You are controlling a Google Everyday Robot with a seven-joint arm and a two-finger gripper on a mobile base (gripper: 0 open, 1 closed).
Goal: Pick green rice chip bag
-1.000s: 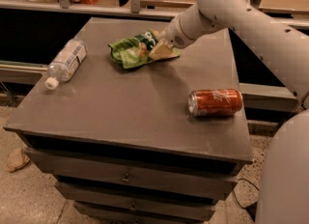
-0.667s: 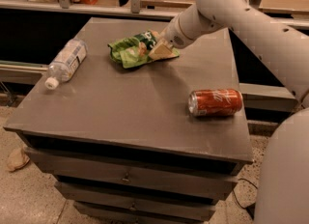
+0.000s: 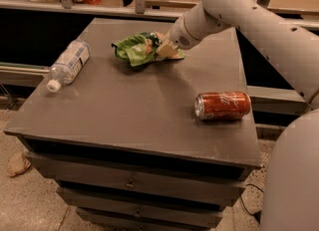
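The green rice chip bag (image 3: 133,49) is a crumpled light-green foil bag at the back middle of the grey cabinet top (image 3: 134,110). My gripper (image 3: 166,50) comes in from the upper right on the white arm (image 3: 234,11) and is shut on the bag's right end. The bag's left part still lies on the surface.
A clear plastic bottle (image 3: 68,64) lies on its side at the left edge. An orange-red soda can (image 3: 223,105) lies on its side at the right, nearer the front. A counter with a rail runs behind the cabinet. The robot's white body (image 3: 291,175) fills the lower right.
The gripper has closed on the bag's right end, with the bag still on the surface. The bottle and can have not moved.
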